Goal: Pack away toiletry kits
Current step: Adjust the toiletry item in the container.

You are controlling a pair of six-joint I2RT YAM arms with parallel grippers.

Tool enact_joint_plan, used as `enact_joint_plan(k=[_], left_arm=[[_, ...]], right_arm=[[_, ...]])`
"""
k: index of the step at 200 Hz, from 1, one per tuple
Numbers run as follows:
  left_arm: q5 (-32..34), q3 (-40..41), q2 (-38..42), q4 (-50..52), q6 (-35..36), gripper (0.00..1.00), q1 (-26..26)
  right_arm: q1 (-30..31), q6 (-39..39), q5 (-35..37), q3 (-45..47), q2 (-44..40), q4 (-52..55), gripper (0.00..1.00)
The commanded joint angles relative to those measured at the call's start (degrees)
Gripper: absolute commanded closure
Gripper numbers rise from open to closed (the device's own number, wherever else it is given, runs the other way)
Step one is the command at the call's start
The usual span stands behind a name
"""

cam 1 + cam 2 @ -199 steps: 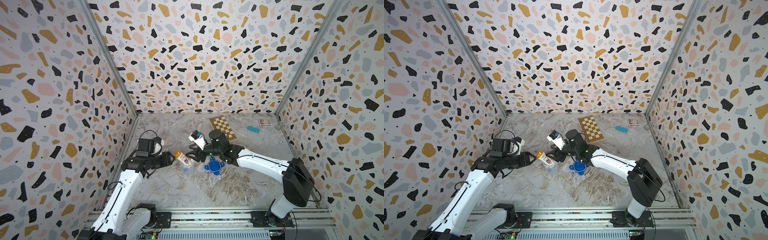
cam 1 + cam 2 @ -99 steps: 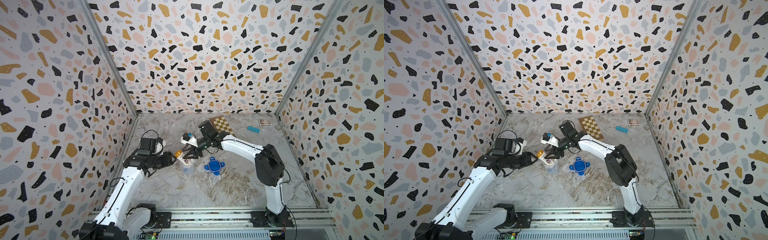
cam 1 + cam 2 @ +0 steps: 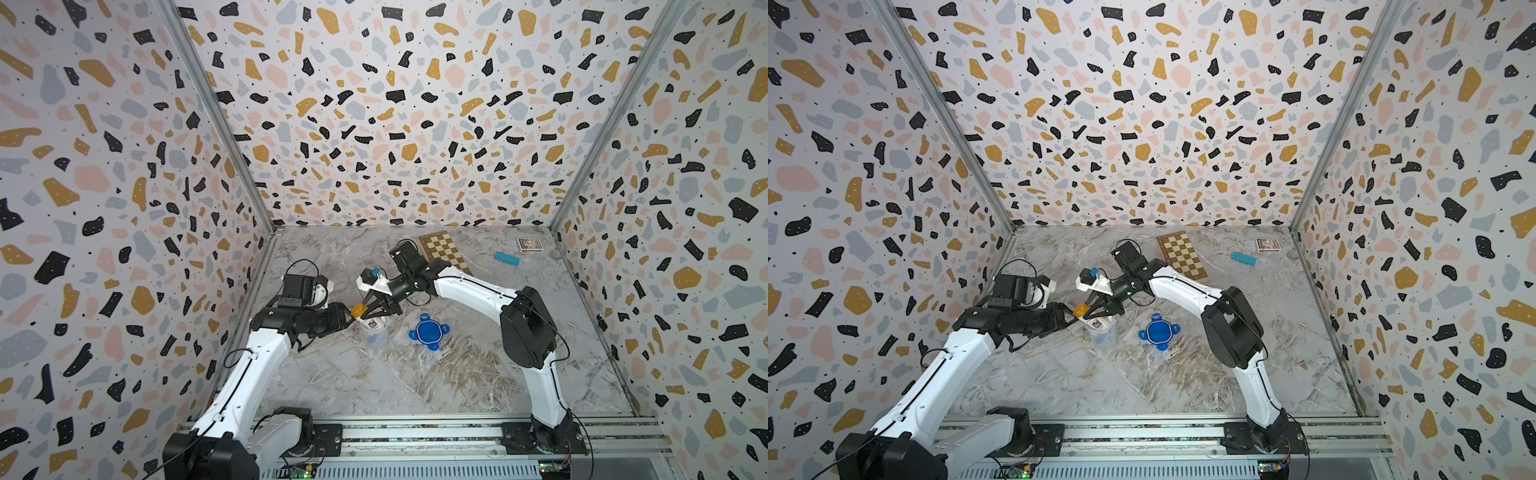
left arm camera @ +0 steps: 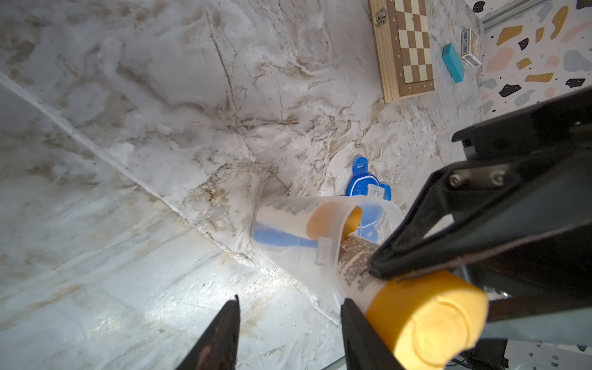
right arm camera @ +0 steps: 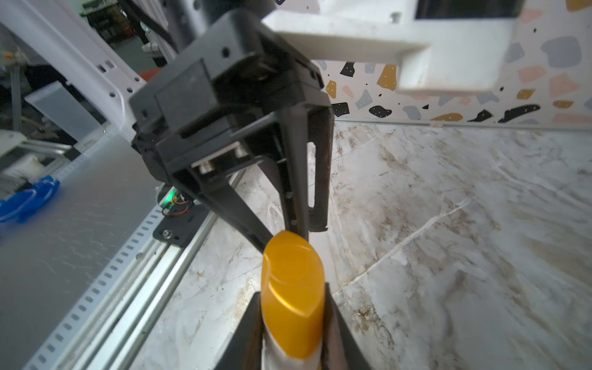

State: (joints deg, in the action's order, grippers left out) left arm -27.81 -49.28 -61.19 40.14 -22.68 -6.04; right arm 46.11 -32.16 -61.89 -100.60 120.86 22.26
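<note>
Orange-capped bottle aslant, cap up toward left gripper, base in tub

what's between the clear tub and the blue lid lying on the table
Nothing: only bare marbled tabletop separates the clear tub and the blue lid, which do not touch. Both top views show it.

Looking like a robot lab test cell, not a home: terrazzo-print panels are boxing in a marble-look bench on three sides, the left arm and right arm are sitting bolted to an aluminium rail along the bench's front edge, and an exposed circuit board is glowing green under that rail.
</note>
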Motion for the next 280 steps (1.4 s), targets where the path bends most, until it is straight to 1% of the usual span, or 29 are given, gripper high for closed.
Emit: enact_joint_plan(k=[1, 16, 48, 72, 86, 114, 126, 176, 193, 209, 226, 236, 243, 253, 260, 265, 280], left_arm=[[-0.8, -0.1, 0.4, -1.9, -0.1, 0.49, 0.1], [-0.6, -0.1, 0.7, -1.8, -0.2, 0.49, 0.1], [0.1, 0.3, 1.5, -1.6, -0.3, 0.49, 0.1], [0.2, 0.6, 1.8, -1.8, -0.5, 0.49, 0.1], [0.2, 0.6, 1.9, -1.9, -0.5, 0.49, 0.1], [0.2, 0.6, 1.7, -2.0, -0.4, 0.49, 0.1], [0.0, 0.7, 1.5, -2.1, -0.4, 0.49, 0.1], [0.0, 0.9, 1.5, -2.3, -0.6, 0.49, 0.1], [0.0, 0.9, 1.6, -2.3, -0.6, 0.49, 0.1], [0.0, 1.1, 1.6, -2.5, -0.8, 0.49, 0.1], [-0.1, 1.1, 1.4, -2.6, -0.9, 0.49, 0.1], [-0.2, 1.0, 1.2, -2.6, -0.8, 0.49, 0.1], [-0.2, 0.9, 1.2, -2.6, -0.7, 0.49, 0.1], [-0.1, 0.8, 1.1, -2.6, -0.6, 0.49, 0.1], [-0.1, 0.8, 1.1, -2.7, -0.6, 0.49, 0.1], [-0.1, 0.8, 1.1, -2.7, -0.6, 0.49, 0.1], [-0.1, 0.8, 1.0, -2.8, -0.7, 0.49, 0.1]], right_arm=[[0.2, -0.6, -0.9, -1.8, -1.8, 1.5, 0.83], [0.1, 0.1, -0.6, -1.5, -2.8, 0.7, 0.87], [-0.1, 6.3, -0.2, 2.7, -7.1, -7.2, 0.89], [0.0, 16.7, 2.2, 10.1, -10.8, -20.4, 0.89], [0.3, 21.8, 4.8, 14.9, -12.7, -27.1, 0.89], [0.9, 28.0, 9.6, 22.4, -15.1, -37.0, 0.89], [1.5, 29.6, 12.4, 24.8, -15.7, -40.0, 0.89], [2.7, 38.5, 21.8, 33.7, -17.5, -58.4, 0.91], [3.2, 40.9, 25.4, 38.0, -18.8, -64.8, 0.91], [3.5, 42.3, 28.6, 40.9, -20.1, -68.6, 0.91], [3.7, 43.2, 30.0, 42.5, -20.7, -70.8, 0.9], [3.9, 42.7, 30.1, 43.0, -20.8, -70.9, 0.88], [4.2, 42.3, 30.1, 43.4, -21.0, -70.7, 0.83], [4.4, 41.9, 29.5, 44.4, -21.5, -70.8, 0.72], [4.5, 41.6, 29.1, 45.0, -21.8, -70.9, 0.6], [4.6, 41.7, 29.7, 45.3, -22.0, -70.6, 0.54], [4.6, 41.5, 29.7, 45.3, -22.4, -69.0, 0.47]])
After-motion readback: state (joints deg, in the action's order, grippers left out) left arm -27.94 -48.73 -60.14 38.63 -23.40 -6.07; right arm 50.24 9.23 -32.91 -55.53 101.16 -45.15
